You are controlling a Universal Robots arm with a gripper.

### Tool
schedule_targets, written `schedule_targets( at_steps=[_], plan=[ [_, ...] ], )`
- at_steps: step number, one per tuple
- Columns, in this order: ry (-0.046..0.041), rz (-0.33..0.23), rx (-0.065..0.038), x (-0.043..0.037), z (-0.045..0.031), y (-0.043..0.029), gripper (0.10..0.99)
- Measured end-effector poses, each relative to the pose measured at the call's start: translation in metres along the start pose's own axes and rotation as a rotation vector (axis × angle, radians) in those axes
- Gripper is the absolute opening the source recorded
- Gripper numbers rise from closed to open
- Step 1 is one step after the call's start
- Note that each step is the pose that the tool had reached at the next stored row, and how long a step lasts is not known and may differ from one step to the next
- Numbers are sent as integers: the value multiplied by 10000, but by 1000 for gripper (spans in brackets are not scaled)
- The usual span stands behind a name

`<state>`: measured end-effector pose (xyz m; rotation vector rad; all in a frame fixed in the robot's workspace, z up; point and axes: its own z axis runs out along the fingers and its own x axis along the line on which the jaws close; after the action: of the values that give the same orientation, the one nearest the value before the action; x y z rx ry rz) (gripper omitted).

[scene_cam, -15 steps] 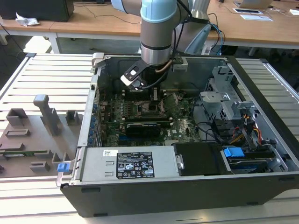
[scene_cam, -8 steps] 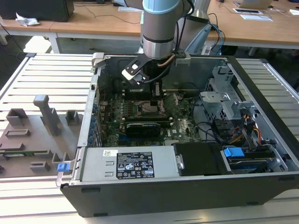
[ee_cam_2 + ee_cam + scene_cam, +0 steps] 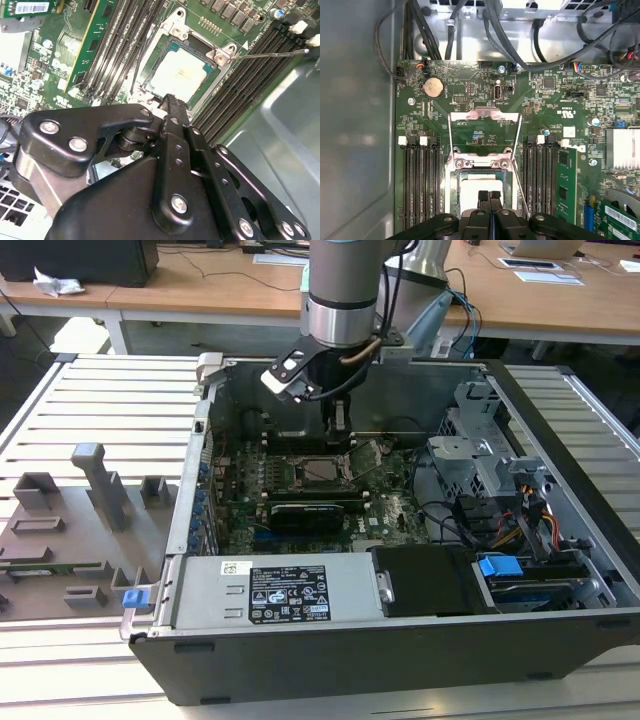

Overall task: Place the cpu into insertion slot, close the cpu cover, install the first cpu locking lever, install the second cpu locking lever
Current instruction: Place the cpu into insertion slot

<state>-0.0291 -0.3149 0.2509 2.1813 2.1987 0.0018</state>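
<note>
Hanging just above the small flat square silver-grey cpu [image 3: 179, 75] with the black metal gripper [image 3: 489, 195] pinched fully together, clasping nothing. Seated flat inside the dark-framed square insertion slot [image 3: 148, 86] on the green circuit board [image 3: 550, 100]. Flipped open to the exterior view's right of the socket: thin silver window-frame cpu cover [image 3: 485, 117]. Unlatched alongside, thin wire locking lever [image 3: 520, 187].

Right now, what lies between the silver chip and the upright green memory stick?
In the first wrist view, a thin lever rod and black memory slots separate the cpu from the memory stick.
</note>
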Motion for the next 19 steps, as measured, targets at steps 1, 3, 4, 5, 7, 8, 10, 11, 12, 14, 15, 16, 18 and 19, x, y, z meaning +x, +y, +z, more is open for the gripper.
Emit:
schedule_targets(
  at_steps=[1, 3, 4, 5, 7, 8, 10, 11, 12, 14, 15, 16, 18, 19],
  plan=[
    [0, 0, 0, -1, -25, 1, 106],
    [-1, 0, 3, -2, -67, 4, 106],
    [0, 0, 3, -3, -83, 5, 106],
    [0, 0, 4, -4, -117, 7, 106],
    [-1, 0, 6, -6, -197, 10, 106],
    [-1, 0, 6, -7, -233, 11, 106],
    [0, 0, 6, -10, -341, 15, 106],
    [0, 0, 7, -11, -355, 16, 106],
    [2, 0, 5, -11, -355, 16, 106],
    [-1, 0, 6, -11, -356, 16, 106],
    [0, 0, 6, -11, -356, 16, 106],
    [0, 0, 6, -11, -356, 16, 106],
    [0, 0, 6, -11, -356, 16, 106],
    [0, 0, 7, -11, -356, 16, 106]
  ],
)
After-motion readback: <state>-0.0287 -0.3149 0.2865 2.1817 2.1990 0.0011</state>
